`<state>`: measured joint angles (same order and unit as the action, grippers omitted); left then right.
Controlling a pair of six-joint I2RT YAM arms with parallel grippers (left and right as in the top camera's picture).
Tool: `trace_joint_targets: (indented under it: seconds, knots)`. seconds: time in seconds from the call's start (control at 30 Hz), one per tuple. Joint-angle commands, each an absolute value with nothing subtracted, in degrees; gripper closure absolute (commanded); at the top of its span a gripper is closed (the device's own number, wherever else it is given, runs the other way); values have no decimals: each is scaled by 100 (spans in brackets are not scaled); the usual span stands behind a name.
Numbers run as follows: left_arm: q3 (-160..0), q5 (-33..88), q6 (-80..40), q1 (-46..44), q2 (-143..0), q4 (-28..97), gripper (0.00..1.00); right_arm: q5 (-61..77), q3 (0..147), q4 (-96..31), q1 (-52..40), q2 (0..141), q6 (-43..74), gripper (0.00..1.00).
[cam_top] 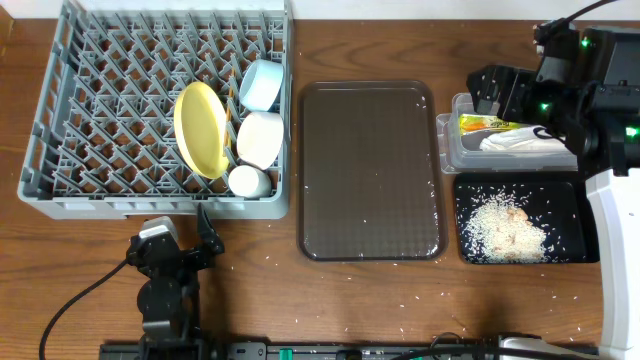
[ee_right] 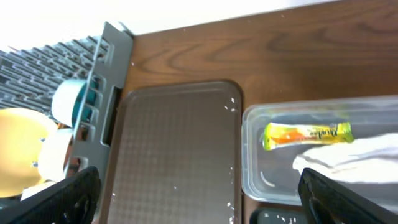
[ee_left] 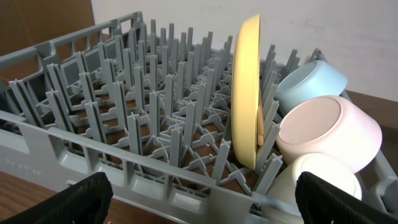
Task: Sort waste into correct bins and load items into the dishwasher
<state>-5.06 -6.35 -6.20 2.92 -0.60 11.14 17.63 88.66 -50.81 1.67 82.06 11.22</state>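
Overhead, rack (cam_top: 118, 108) sits just beyond left hand (cam_top: 178, 234).

The wooden table (cam_top: 400, 30) carries grey rack (cam_top: 150, 207), brown tray (cam_top: 370, 170), clear tub (cam_top: 444, 140), black tub (cam_top: 570, 200) — specks (cam_top: 340, 268), probably rice.

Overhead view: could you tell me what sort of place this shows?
Likely a tabletop dish-clearing station: a grey dish rack holding crockery, a clear tub with waste, a black tub of rice.

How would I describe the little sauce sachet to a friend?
Find the flat brown tray mid-table; to its right stand two tubs, a clear tub and a black tub holding rice. In the clear one lies the sachet, next to a white napkin: it alone is bright yellow, orange and green.
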Motion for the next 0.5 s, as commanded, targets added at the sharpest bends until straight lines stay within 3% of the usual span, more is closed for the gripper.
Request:
trace_joint_targets:
  seconds: [0.0, 0.47]
  knots:
    - [-370, -666, -628, 309, -34, 1210, 6, 1610, 8882, -5264, 143, 8215, 1000, 1]
    - [-370, -666, -631, 309, -34, 1210, 6, 419, 8409, -4593, -93, 7424, -95, 1]
